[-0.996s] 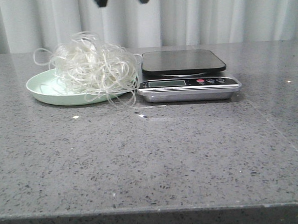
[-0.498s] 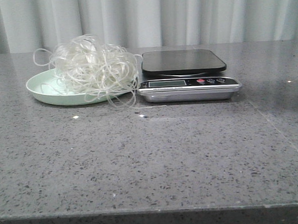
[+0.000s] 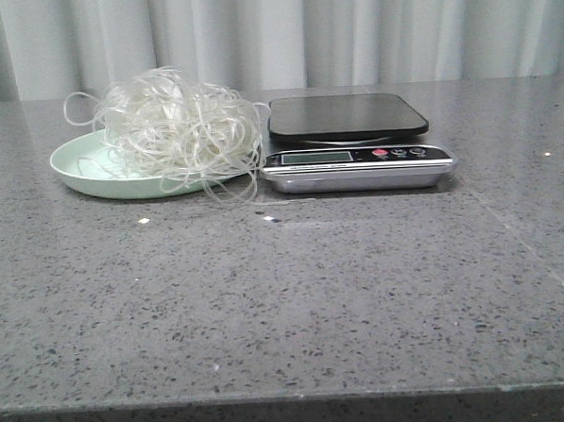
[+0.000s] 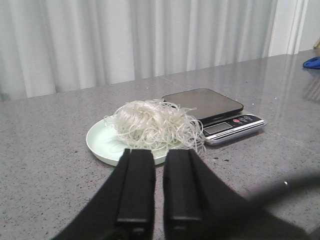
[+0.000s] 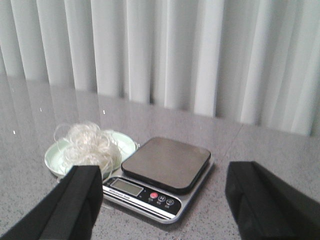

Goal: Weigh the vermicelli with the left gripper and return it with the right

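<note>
The vermicelli (image 3: 178,122), a fluffy tangle of whitish strands, lies on a pale green plate (image 3: 81,169) at the back left of the table. A digital scale (image 3: 348,122) with a dark platform stands right beside the plate, with nothing on it. Neither gripper shows in the front view. In the left wrist view my left gripper (image 4: 159,152) is empty, its fingers nearly together, hovering short of the plate (image 4: 100,142) and vermicelli (image 4: 155,122). In the right wrist view my right gripper (image 5: 162,172) is wide open and empty, above and short of the scale (image 5: 167,162) and vermicelli (image 5: 87,145).
A pale curtain (image 3: 348,28) hangs behind the grey speckled table (image 3: 286,296). A blue object (image 4: 312,62) lies at the far edge of the left wrist view. Stray noodle loops hang over the plate rim toward the scale.
Two dark gripper fingertips that showed at the top of the front view earlier have gone out of the picture. Vermicelli, plate and scale have not moved.
</note>
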Action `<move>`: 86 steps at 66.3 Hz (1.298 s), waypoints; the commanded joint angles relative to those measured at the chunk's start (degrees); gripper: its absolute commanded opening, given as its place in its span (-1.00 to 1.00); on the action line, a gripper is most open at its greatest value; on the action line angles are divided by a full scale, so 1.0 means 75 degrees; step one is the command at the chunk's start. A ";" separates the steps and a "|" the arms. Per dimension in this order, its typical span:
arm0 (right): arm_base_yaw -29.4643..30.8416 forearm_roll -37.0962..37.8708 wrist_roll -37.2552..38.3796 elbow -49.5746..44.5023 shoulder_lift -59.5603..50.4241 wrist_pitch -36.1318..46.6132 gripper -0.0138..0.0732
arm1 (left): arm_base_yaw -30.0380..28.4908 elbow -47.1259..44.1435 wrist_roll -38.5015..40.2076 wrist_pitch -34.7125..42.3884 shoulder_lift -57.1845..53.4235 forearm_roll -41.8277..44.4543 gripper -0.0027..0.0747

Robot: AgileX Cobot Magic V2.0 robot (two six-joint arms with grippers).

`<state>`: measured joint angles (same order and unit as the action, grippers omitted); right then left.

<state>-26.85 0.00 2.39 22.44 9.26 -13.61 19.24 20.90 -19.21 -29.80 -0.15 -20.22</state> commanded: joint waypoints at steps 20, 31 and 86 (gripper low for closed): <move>0.0038 0.0131 -0.0055 -0.0268 -0.0672 0.0359 -0.34 | -0.0026 0.0182 -0.0016 0.0587 0.0084 -0.0161 -0.51; 0.0038 0.0131 -0.0055 -0.0268 -0.0672 0.0341 -0.25 | -0.0026 0.0182 -0.0016 0.0587 0.0084 -0.0161 -0.51; 0.0038 0.0131 -0.0055 -0.0268 -0.0672 0.0341 -0.25 | -0.1035 -0.0682 0.0199 0.1546 0.0056 0.1014 -0.51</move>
<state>-26.85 0.00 2.39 19.08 3.49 -15.40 14.47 16.88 -18.66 -26.47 -0.15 -14.02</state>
